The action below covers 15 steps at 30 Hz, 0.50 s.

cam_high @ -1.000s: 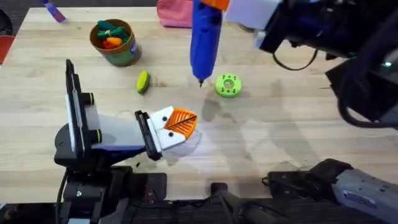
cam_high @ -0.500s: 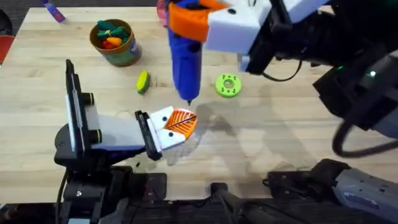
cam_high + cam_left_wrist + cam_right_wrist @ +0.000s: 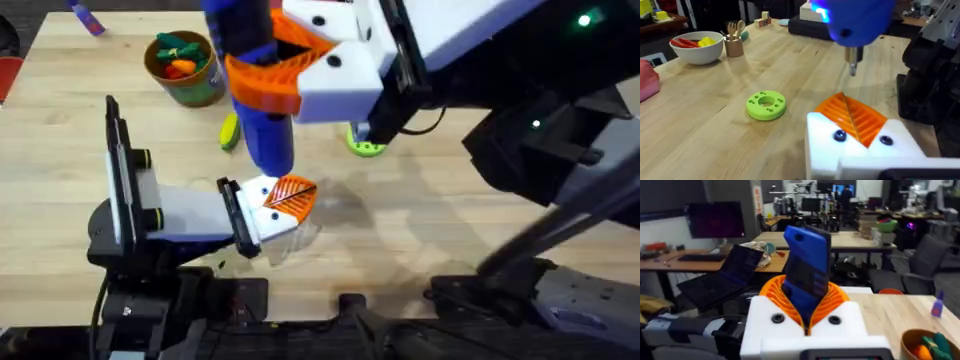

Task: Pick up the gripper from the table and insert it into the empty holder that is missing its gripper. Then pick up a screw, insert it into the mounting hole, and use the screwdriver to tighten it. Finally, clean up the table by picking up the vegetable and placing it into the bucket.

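Screwdriver, blue and unlabelled, clamped in the right gripper; left gripper pads pressed together, holding nothing.

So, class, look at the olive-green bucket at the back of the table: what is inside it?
Inside the bucket lie plush toys, green and orange, heaped up to the rim. Whatever sits beneath them, and the bucket's bottom, is covered. The yellow-green vegetable lies outside, on the table.

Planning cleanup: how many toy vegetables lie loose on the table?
1: the vegetable lies on the table, below-right of the bucket, beside the screwdriver. Others may be hidden under the right arm.
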Tool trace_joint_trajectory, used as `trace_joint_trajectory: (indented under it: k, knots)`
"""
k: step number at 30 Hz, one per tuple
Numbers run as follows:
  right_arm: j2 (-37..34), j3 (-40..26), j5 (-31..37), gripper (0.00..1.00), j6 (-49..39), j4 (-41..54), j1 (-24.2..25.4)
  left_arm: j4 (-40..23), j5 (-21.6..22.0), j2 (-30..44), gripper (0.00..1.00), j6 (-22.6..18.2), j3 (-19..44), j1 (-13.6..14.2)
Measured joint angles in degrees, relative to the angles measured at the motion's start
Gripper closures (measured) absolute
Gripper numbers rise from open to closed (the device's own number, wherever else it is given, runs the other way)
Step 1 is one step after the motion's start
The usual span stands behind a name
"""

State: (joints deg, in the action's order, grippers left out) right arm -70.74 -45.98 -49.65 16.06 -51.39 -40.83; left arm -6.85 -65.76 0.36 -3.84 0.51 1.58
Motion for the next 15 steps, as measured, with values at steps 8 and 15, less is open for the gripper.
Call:
trace_joint_trajectory:
  k: [8, 15]
  knots:
    - [-1.05, 0.0, -1.67, 0.979, -3.65, -0.51, -2.94, 0.0, 0.0, 0.0, 0.985, 0.0, 0.0, 0.0]
    - [-4.61, 0.0, -1.63, 0.979, -4.83, -3.24, -4.45, 0.0, 0.0, 0.0, 0.985, 0.0, 0.0, 0.0]
